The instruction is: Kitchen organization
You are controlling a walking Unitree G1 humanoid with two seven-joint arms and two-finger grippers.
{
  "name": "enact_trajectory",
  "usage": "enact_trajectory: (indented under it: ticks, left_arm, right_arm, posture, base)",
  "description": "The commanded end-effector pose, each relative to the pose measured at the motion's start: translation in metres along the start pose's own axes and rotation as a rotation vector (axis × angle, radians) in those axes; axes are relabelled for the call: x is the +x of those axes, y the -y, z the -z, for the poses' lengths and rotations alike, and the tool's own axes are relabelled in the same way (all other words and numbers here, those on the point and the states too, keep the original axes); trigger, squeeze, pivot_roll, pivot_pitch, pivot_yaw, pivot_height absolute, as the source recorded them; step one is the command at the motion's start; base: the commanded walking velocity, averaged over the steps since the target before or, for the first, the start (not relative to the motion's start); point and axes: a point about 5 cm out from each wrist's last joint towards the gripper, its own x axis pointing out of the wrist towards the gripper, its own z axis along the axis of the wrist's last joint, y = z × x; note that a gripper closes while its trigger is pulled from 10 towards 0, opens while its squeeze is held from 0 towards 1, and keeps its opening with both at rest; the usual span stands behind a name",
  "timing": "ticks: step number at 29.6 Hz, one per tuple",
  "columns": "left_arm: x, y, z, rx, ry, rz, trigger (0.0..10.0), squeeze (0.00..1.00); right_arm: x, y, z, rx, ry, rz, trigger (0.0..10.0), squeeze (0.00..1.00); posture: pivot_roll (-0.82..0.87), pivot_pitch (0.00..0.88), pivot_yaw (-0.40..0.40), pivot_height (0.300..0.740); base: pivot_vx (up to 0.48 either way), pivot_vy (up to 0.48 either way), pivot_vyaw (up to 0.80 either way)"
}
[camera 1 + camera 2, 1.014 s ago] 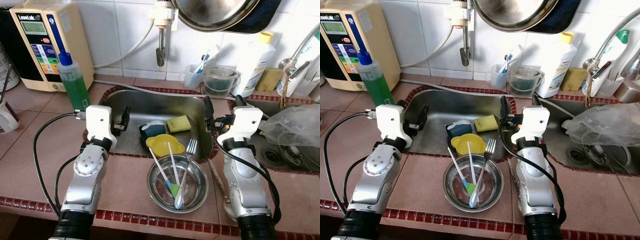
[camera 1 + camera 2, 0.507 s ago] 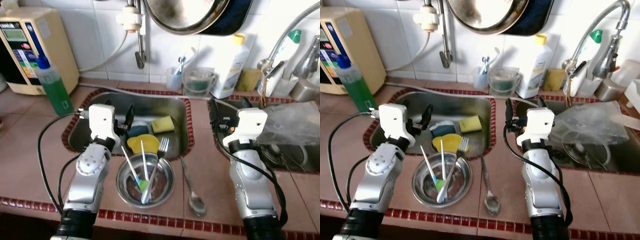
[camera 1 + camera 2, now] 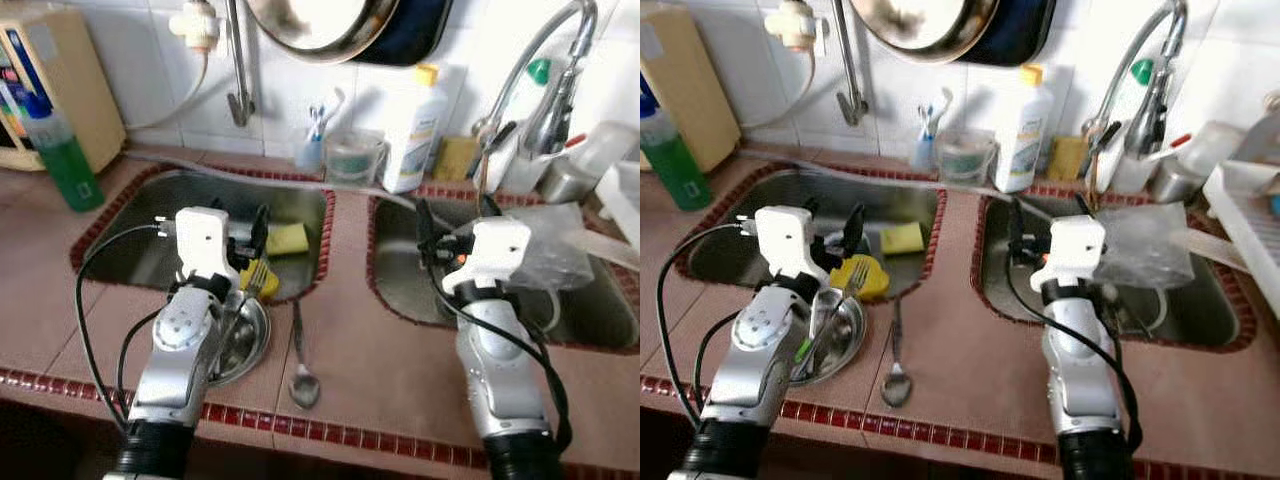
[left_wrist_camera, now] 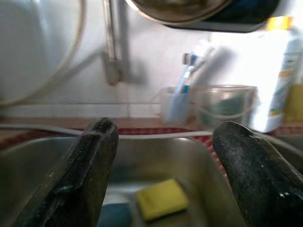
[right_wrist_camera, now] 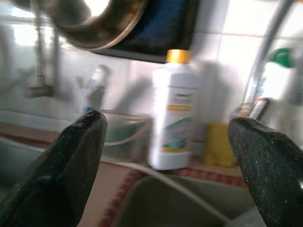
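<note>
Surface (image 3: 400,355): tiled in brown with a red edge, it carries two sinks; plan your reach across it before you commit an arm.
Left sink (image 3: 150,250): a yellow sponge (image 3: 288,237) lies inside, at the far right.
Right sink (image 3: 400,260): a crumpled clear plastic bag (image 3: 560,250) lies over its right part; judge it light and likely to shift if brushed.
Steel bowl (image 3: 245,340): it sits on the surface at the left sink's front rim, holding a fork (image 3: 845,290) and other utensils; lift it level.
Spoon (image 3: 302,365): it lies loose on the surface just right of the bowl, a likely first pick.
Left end effector (image 4: 163,165): fingers spread, empty, hovering over the left sink.
Right end effector (image 5: 170,165): fingers spread, empty, over the right sink's left edge.
</note>
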Motion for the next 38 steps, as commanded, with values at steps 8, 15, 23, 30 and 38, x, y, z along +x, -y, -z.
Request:
enact_trajectory:
  ticks: [8,15,23,30,38]
  left_arm:
    - [-0.009,0.0,-0.006,0.019,0.009,0.038,10.0,0.0]
    - [-0.017,-0.001,-0.001,0.021,-0.027,0.043,10.0,0.0]
    - [-0.036,0.005,0.007,0.049,-0.092,0.062,10.0,0.0]
    - [-0.055,0.004,0.012,0.05,-0.133,0.069,10.0,0.0]
    - [-0.065,0.001,0.012,0.001,-0.207,0.072,10.0,0.0]
  right_arm:
    - [-0.01,0.003,0.001,-0.025,-0.013,-0.024,10.0,0.0]
    - [-0.017,0.004,0.003,-0.029,-0.03,-0.036,10.0,0.0]
    - [-0.027,0.002,0.003,-0.054,-0.047,-0.06,10.0,0.0]
    - [-0.041,0.002,0.007,-0.06,-0.081,-0.092,10.0,0.0]
    - [-0.047,0.002,0.007,-0.061,-0.097,-0.11,10.0,0.0]
  posture:
    - [-0.11,0.0,0.008,0.74]
    - [-0.11,0.02,0.005,0.74]
    - [-0.11,0.047,0.003,0.74]
    - [-0.1,0.062,-0.004,0.74]
    - [-0.09,0.056,-0.012,0.74]
  base:
    - [0.0,0.0,0.0]
    - [0.0,0.0,0.0]
    - [0.0,0.0,0.0]
    - [0.0,0.0,0.0]
    - [0.0,0.0,0.0]
